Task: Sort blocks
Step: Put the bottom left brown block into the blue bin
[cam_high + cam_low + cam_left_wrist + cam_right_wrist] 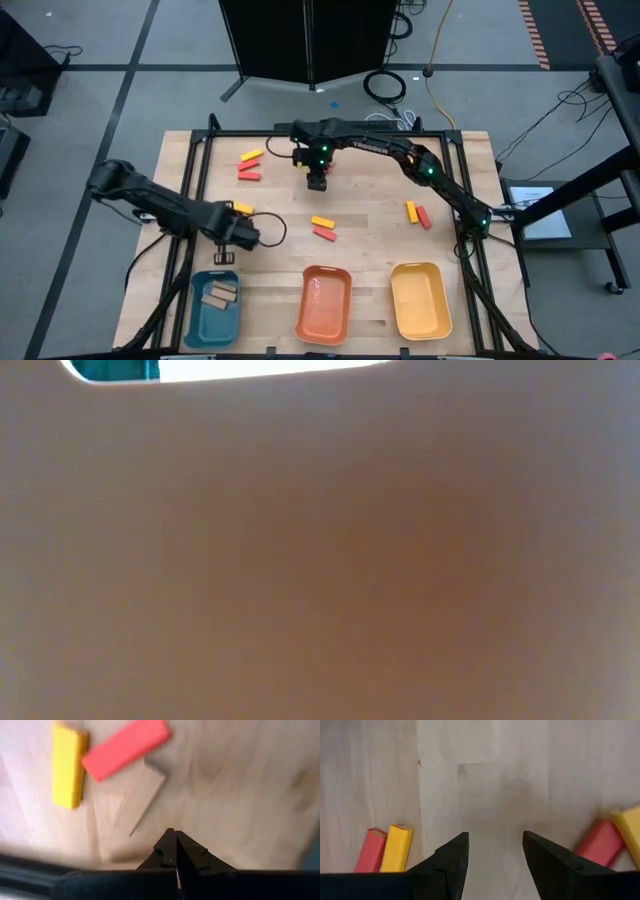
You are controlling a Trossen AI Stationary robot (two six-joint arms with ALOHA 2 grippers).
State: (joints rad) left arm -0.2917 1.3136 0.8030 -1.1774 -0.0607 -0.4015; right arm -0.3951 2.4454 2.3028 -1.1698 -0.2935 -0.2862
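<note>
Starting at nine o'clock on the table point(370, 215), my left hand point(226, 256) hovers just behind the blue tray point(215, 310), fingers pressed together on nothing I can see; tan blocks point(221, 293) already lie in that tray, so I judge it their bin. Red-and-yellow block pairs wait at eleven point(250, 165), centre point(323, 227) and three point(418, 213). My right hand point(316, 181) hangs spread near twelve, probably lining up a pick.
</note>
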